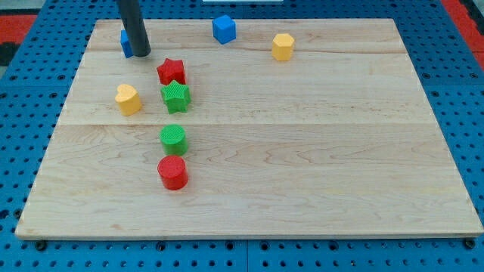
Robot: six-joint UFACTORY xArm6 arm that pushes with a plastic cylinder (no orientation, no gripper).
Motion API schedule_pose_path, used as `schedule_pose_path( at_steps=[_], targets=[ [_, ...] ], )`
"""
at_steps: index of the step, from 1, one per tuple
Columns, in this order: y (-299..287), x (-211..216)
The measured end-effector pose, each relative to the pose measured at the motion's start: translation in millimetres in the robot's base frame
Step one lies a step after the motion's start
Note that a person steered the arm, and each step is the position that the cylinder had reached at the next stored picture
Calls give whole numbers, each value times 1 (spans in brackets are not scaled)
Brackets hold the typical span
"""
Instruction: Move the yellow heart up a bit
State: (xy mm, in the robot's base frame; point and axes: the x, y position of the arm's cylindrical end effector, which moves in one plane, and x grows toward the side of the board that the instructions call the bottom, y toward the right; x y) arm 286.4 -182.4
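Note:
The yellow heart [128,99] lies on the wooden board [302,151] at the view's left. My tip [142,55] is the lower end of the dark rod, near the board's top left. It stands above the yellow heart, a little to its right and apart from it. A blue block [125,43] sits right behind the rod, partly hidden by it.
A red star [172,72] and a green star [175,96] lie just right of the heart. A green cylinder [173,139] and a red cylinder [172,172] lie lower. A blue cube [224,29] and a yellow hexagon [283,46] sit near the top edge.

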Motion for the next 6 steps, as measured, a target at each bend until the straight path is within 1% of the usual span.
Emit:
schedule_pose_path(
  at_steps=[1, 2, 3, 4, 5, 6],
  targets=[
    [-35, -4],
    [-28, -31],
    [-27, -39],
    [-58, 35],
    [-67, 124],
    [-36, 180]
  ],
)
